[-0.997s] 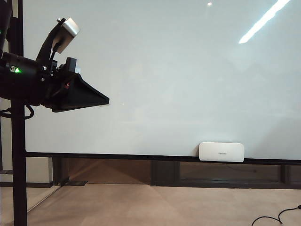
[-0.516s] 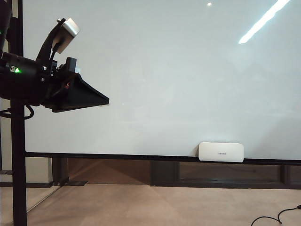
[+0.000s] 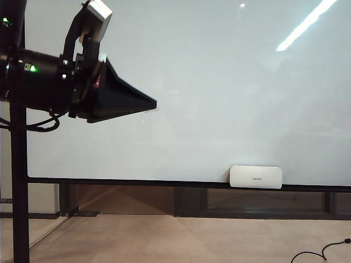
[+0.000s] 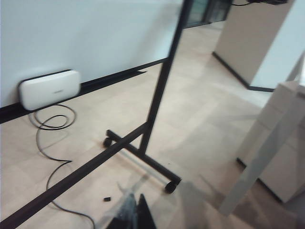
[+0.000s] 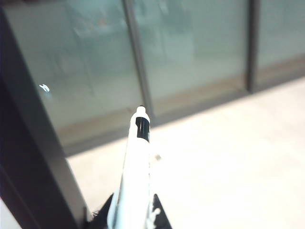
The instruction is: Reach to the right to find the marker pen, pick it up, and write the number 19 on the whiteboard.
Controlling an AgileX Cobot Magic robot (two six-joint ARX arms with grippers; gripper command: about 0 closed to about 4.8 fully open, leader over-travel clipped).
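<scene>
Exterior view: whiteboard [image 3: 219, 93] fills most of frame, glossy, blank, thin black frame along lower edge. White rounded box [image 3: 256, 177] sits on lower ledge, right of centre. Left arm [image 3: 44, 85] reaches in from left edge, in front of upper left part of board; left claw [image 3: 151, 103] ends in black wedge pointing right, tips together at the point, nothing seen between them. Silver wrist camera [image 3: 97, 13] mounted above it. Black stand post [image 3: 19, 181] runs down left side. Right claw not in this view.

Left wrist view: left claw [image 4: 138, 214] barely visible at frame edge, blurred; open or closed not readable here. Beyond it: floor [image 4: 200, 114], wheeled black stand post [image 4: 162, 90], board's white face [image 4: 86, 33], rounded box [image 4: 49, 89] on ledge, loose black cable [image 4: 50, 124] on floor just beside it.

Right wrist view: right claw [image 5: 127, 212] clamped on marker pen [image 5: 134, 167], white barrel with black band near tip, pointing away from camera. Behind: glass panels [image 5: 190, 52], pale floor [image 5: 228, 157]. Pen well off the board.
</scene>
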